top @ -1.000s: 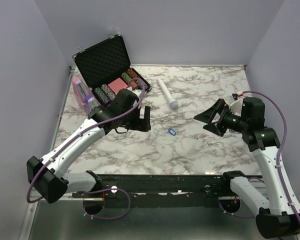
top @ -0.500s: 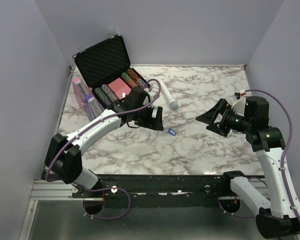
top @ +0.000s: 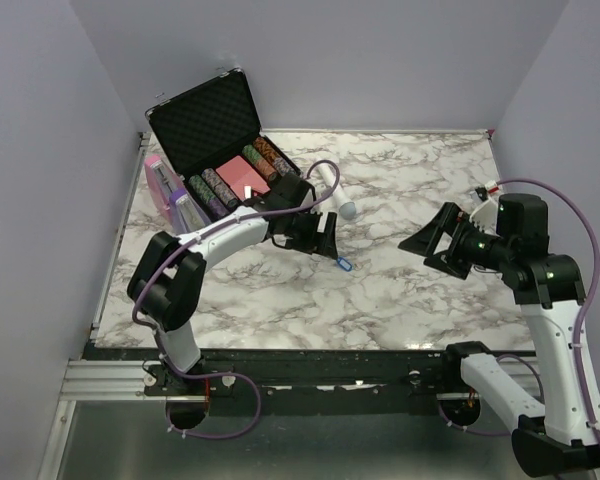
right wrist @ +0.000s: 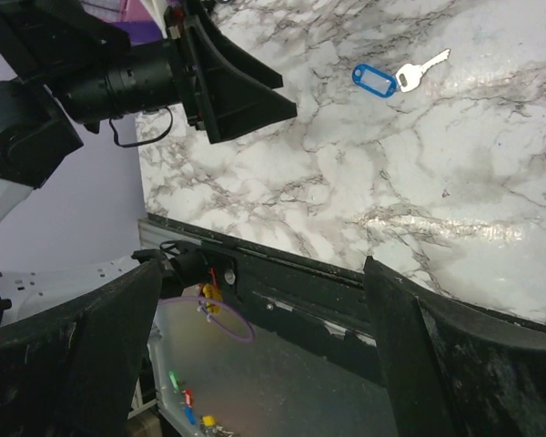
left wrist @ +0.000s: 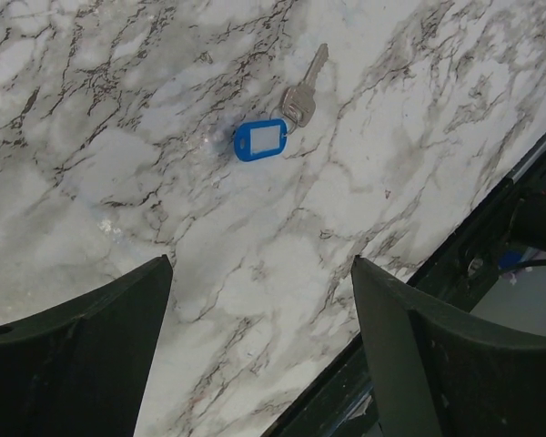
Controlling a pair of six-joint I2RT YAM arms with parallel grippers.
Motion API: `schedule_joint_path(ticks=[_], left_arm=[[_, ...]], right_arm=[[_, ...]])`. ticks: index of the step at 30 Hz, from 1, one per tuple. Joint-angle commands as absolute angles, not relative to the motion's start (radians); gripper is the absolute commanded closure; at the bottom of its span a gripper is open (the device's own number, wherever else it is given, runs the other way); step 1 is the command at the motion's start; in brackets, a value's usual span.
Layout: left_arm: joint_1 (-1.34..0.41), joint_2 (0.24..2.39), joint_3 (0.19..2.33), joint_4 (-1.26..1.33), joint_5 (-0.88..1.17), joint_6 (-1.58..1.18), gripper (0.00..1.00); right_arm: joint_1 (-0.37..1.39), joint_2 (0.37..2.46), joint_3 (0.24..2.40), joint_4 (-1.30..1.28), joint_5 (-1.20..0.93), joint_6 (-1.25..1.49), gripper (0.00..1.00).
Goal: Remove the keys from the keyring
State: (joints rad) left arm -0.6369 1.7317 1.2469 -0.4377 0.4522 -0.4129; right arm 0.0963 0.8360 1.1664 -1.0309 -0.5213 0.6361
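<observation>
The blue keyring (top: 343,264) lies flat on the marble table, with one small silver key (left wrist: 304,93) joined to it. Both show in the left wrist view, the keyring (left wrist: 260,139) just below the key, and in the right wrist view as the keyring (right wrist: 375,79) and the key (right wrist: 421,66). My left gripper (top: 327,236) is open and empty, hovering just up-left of the keyring. My right gripper (top: 432,243) is open and empty, raised to the right of it.
An open black case (top: 220,140) with poker chips stands at the back left. A pink and purple box-like holder sits beside it. A white wand (top: 335,186) lies behind the left gripper. The table's front rail (top: 320,362) runs along the near edge.
My left gripper has moved right, closer to the keyring. My right gripper has shifted slightly right and stays raised. The keyring and key have not moved.
</observation>
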Motion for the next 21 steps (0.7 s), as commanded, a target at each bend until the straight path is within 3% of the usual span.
schedule_joint_path(ticks=[1,21], left_arm=[[-0.634,1.805,1.296,-0.384,0.511,-0.410,0.13],[-0.634,2.005,1.355,-0.242,0.600,-0.534,0.22]], right_arm=[[0.092,0.836,1.216,-1.126,-0.479,0.592,0.00],[0.092,0.839,1.259,-1.224,-0.439,0.545,0.00]])
